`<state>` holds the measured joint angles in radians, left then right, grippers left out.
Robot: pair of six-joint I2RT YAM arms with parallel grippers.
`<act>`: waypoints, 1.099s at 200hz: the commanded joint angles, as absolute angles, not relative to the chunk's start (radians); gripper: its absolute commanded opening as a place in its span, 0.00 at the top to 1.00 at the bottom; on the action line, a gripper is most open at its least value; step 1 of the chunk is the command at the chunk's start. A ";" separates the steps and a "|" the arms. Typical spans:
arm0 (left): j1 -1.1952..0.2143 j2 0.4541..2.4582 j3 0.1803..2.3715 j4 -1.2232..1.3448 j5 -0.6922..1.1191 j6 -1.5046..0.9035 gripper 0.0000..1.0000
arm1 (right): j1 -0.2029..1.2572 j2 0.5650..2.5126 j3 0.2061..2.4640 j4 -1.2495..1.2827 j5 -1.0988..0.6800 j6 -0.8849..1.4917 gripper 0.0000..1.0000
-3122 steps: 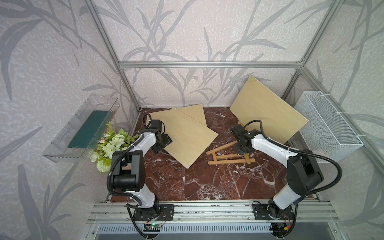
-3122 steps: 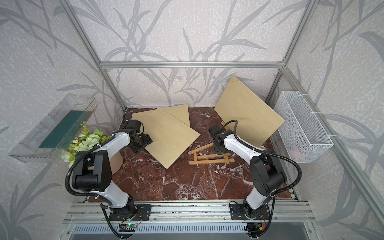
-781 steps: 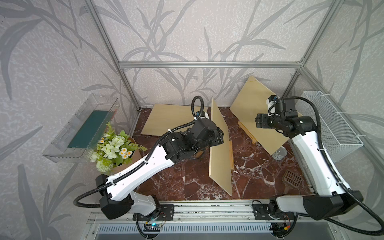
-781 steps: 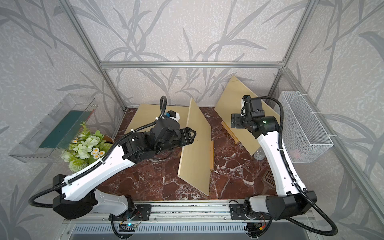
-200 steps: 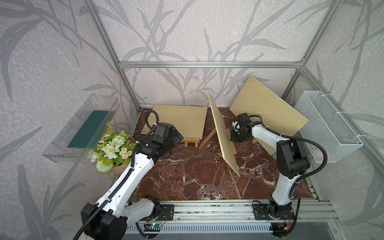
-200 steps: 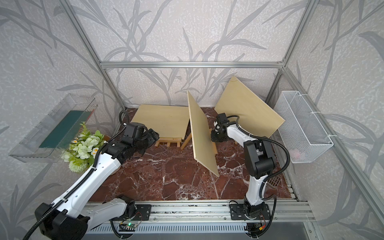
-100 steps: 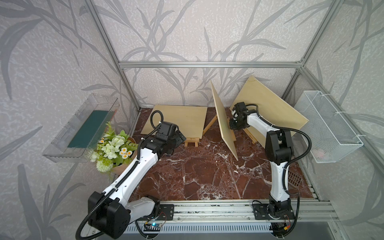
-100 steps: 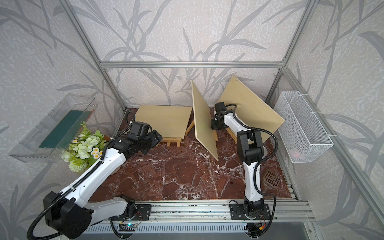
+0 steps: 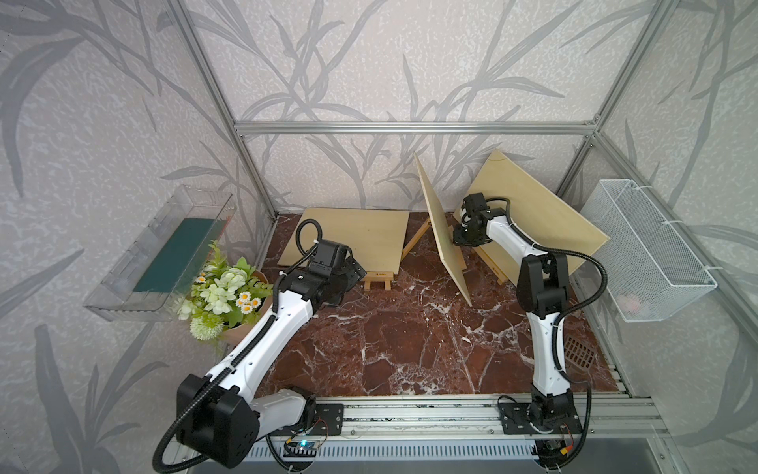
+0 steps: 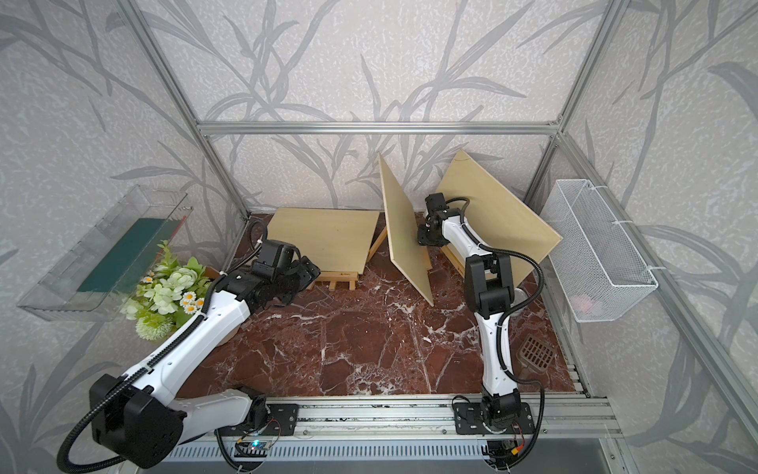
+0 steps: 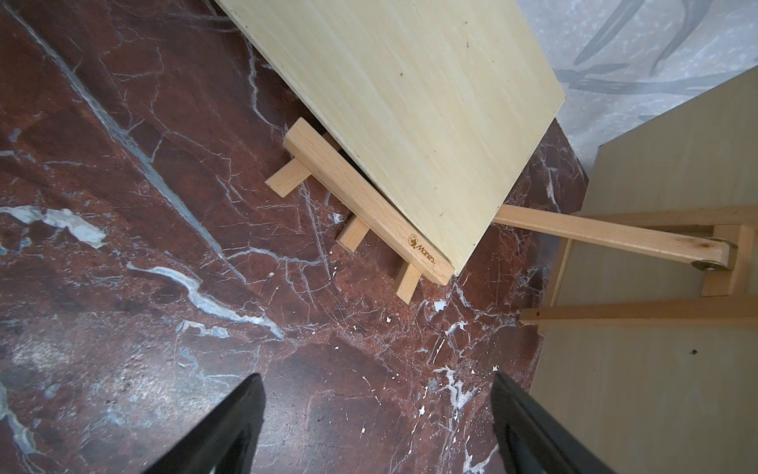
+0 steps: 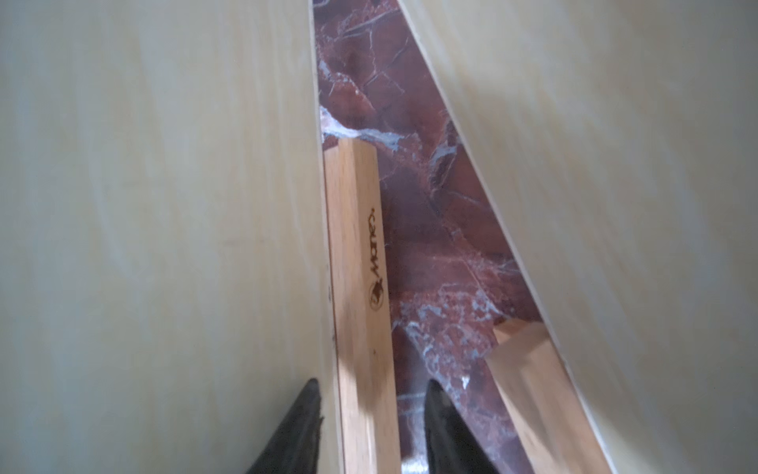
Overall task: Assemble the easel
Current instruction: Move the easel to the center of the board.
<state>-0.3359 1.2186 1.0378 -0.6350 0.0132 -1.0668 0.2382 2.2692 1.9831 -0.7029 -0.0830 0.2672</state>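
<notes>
Three wooden boards (image 9: 348,238) rest on red marble (image 9: 389,340) between leaf-patterned walls (image 9: 389,61).

Both top views taken from high above the front rail (image 9: 410,410), angled down at the back wall (image 9: 369,172); the whole cell is shared. Left wrist view held close over the marble floor (image 11: 164,287), facing the left easel (image 11: 361,201), also seen from above. Right wrist view set very near, between middle board (image 12: 164,205) and right board (image 12: 615,164).
</notes>
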 commanded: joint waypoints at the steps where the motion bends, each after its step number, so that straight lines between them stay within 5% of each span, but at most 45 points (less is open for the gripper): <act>1: -0.324 1.216 1.009 -0.623 0.012 -1.102 0.13 | 0.243 2.118 1.936 -0.679 -0.080 0.281 0.53; 118: -0.266 1.372 0.971 -0.451 0.146 -1.188 0.17 | 0.295 1.293 1.504 -0.546 -0.128 0.043 0.42; 220: -0.289 1.713 1.140 -0.323 0.133 -1.388 0.22 | 0.304 1.233 1.453 -0.603 -0.209 0.038 0.32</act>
